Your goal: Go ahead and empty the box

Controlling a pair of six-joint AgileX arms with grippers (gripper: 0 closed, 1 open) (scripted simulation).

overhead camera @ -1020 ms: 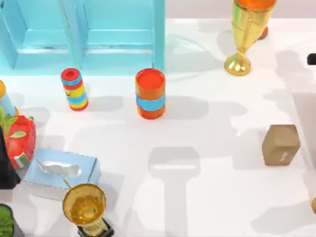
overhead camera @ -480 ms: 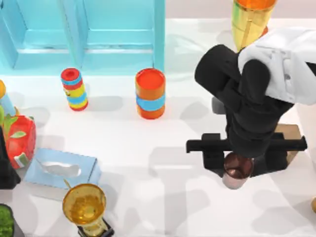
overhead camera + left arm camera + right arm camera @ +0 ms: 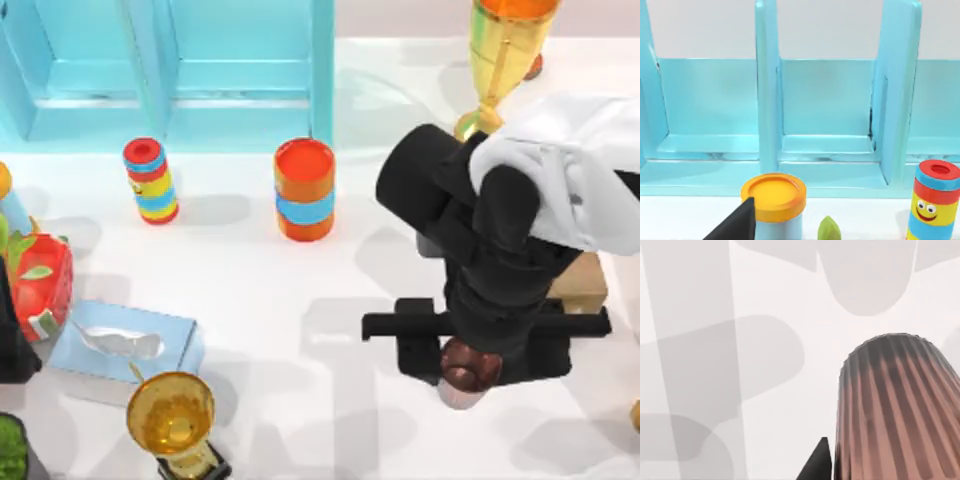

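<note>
Right end effector is seen over the table at right-centre, clamped on a ribbed brown cup. Compared with half a second ago, arm and cup have been shifted slightly leftward and toward the near edge; a second ago the arm was absent. The brown box is largely covered by the arm, just beside it. Judged: cup taken from box, being carried to a set-down spot. Left arm parked facing the blue shelf.
</note>
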